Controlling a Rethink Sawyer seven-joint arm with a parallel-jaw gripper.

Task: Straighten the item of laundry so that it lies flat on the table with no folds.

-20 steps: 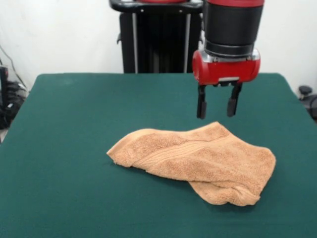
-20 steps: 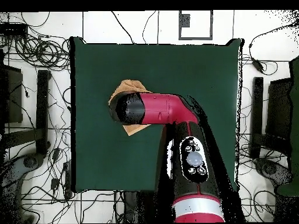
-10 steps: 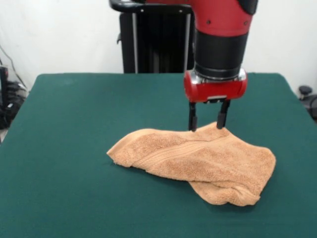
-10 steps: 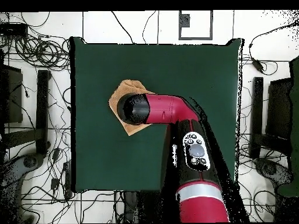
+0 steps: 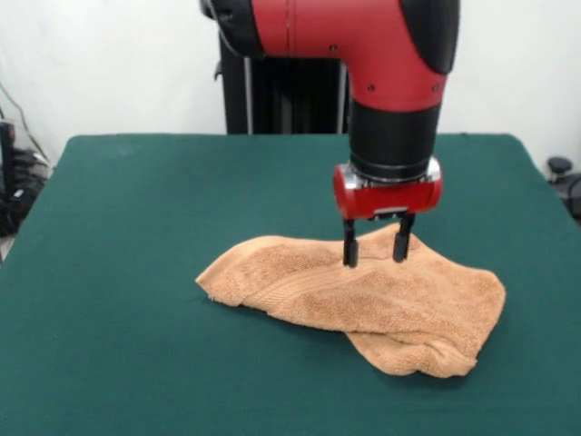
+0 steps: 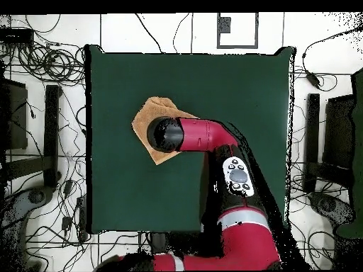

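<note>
Lying on the table [image 5: 109, 227]: the towel [image 5: 363, 295] — bunched up, one side tucked under.
Feel: soft, light, floppy — grab a corner or edge.
Gripper [image 5: 373, 250]: open, tips touching the towel's back edge.

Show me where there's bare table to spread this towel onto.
Bare table lies all around the towel, widest between it and the front view's left edge. The only crowded spot is the towel's top, under the open end effector.

I'm showing a red arm [image 5: 363, 45] shell, black wrist collar, red gripper [image 5: 373, 256] housing with silver rim, two thin black fingers [image 5: 349, 252].
</note>
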